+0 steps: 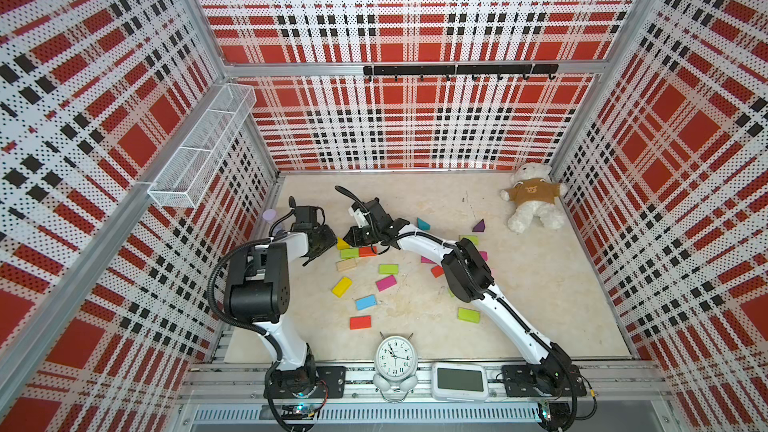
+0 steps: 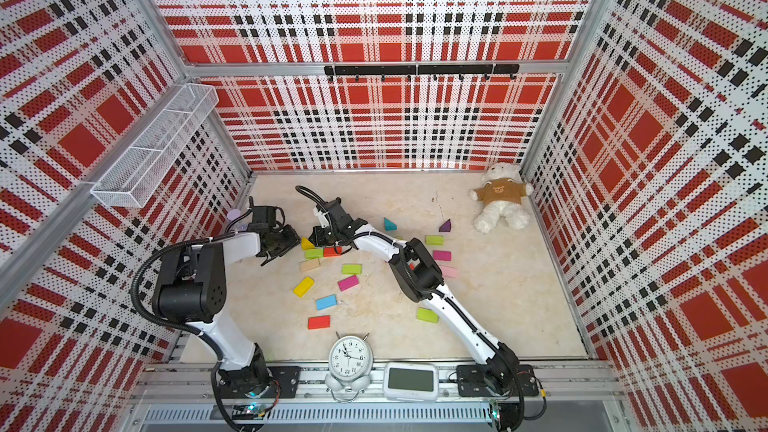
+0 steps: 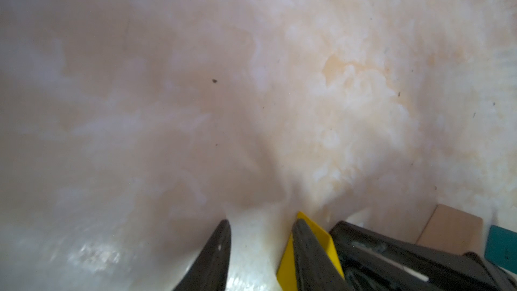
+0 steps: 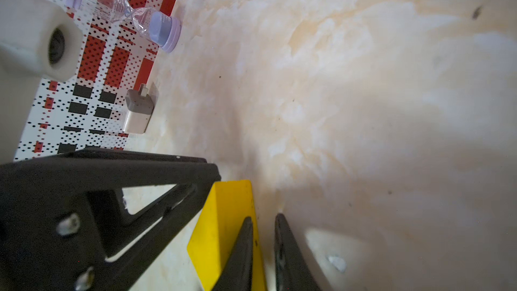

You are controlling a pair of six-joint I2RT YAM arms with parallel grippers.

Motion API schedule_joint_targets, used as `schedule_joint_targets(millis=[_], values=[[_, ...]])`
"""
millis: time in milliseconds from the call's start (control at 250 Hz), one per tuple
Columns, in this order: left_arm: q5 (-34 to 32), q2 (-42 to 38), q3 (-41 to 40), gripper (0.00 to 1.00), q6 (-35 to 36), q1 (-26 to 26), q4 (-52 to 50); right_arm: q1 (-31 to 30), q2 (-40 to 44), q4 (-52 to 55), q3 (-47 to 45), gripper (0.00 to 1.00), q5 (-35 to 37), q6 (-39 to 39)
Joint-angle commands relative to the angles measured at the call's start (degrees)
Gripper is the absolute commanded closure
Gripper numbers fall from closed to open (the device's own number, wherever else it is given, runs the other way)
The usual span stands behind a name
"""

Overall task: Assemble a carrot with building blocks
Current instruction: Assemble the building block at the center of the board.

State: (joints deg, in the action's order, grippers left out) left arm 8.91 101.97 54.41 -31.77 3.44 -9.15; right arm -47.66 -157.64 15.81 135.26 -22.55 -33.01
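A yellow wedge (image 1: 341, 243) (image 4: 223, 219) stands on the table between my two grippers. My left gripper (image 1: 326, 249) (image 3: 261, 225) is open over bare table, and the wedge (image 3: 321, 236) lies just outside one of its fingers. My right gripper (image 1: 347, 238) (image 4: 263, 219) is shut and holds nothing; the wedge lies against the outer side of one finger. Lime (image 1: 349, 253), red (image 1: 367, 251) and tan (image 1: 346, 264) blocks lie beside the wedge. Yellow (image 1: 341, 286), magenta (image 1: 386, 283), blue (image 1: 365, 302) and other building blocks are scattered toward the front.
A teal wedge (image 1: 423, 224) and a purple wedge (image 1: 479, 226) lie behind the right arm. A teddy bear (image 1: 533, 201) sits at the back right. An alarm clock (image 1: 395, 357) and a digital clock (image 1: 459, 380) stand at the front edge. A small plug-like cube (image 4: 138, 110) rests by the left wall.
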Motion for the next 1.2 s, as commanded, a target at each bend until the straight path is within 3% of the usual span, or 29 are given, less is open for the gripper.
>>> schedule_joint_targets(millis=[0, 1192], values=[[0.59, -0.98, -1.41, 0.59, -0.75, -0.39, -0.87, -0.39, 2.42, 0.45, -1.05, 0.82, 0.95, 0.17], [0.23, -2.83, -2.20, 0.59, -0.94, -0.94, -1.16, -0.72, 5.19, -1.12, -4.98, 0.84, 1.72, 0.14]])
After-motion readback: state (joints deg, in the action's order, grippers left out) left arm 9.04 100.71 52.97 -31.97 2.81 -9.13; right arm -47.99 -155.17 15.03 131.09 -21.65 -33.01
